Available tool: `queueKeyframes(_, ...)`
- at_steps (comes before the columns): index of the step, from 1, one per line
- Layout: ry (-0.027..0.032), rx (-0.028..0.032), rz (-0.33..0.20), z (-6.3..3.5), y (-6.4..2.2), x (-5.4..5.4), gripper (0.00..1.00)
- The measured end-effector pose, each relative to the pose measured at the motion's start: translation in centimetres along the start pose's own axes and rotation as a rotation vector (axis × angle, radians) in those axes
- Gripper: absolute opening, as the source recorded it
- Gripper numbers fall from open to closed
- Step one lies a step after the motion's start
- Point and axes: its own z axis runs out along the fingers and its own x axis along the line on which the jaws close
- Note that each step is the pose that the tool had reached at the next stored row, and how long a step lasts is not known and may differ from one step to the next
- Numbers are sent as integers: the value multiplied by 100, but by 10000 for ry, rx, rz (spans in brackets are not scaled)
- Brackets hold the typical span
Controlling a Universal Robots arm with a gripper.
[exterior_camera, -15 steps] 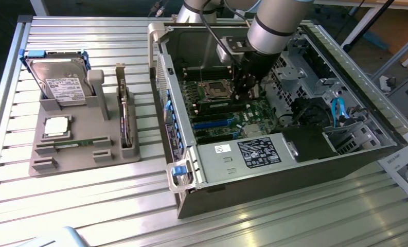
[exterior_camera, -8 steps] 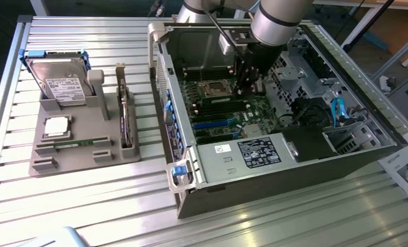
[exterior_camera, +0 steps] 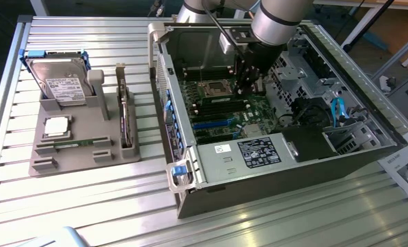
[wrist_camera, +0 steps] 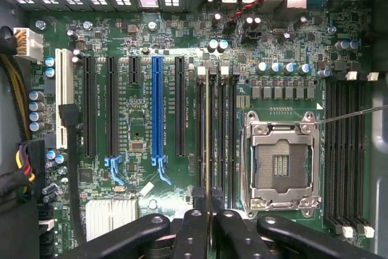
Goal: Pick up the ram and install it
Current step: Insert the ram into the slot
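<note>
Slatted metal table, open computer case lying on its side on it. Grey parts fixture is well apart toward the exterior view's left, holding a hard drive, a processor chip and an expansion card on edge.

Arm is reaching down into the case over the motherboard.

Gripper is pinched on the ram, seen edge-on as a thin strip between the fingers. So the pick is done and this is the install step, alignment phase by my read.

Ram lies along the memory slots, between the blue expansion slot and the empty CPU socket, and looks lined up over one slot. Can't tell whether it's touching the slot or hanging just above it.

Seating calls for:
- stick parallel to the slot and centred on it
- notch matching the slot key
- a straight push, no tilt
- white latch tabs open (can't confirm that from here)
</note>
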Motion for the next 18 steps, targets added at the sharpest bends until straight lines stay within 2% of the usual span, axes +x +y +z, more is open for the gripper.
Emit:
queueKeyframes(1, 0, -38, 2, 0, -6, 0, 12)
queueKeyframes(4, 0, -200, 10, 0, -30, 0, 12)
queueKeyframes(6, -2, -254, 14, 0, -37, -1, 12)
queueKeyframes(12, -3, -255, 13, 23, -38, 1, 12)
queueKeyframes(18, -2, -255, 14, 137, -32, 7, 12)
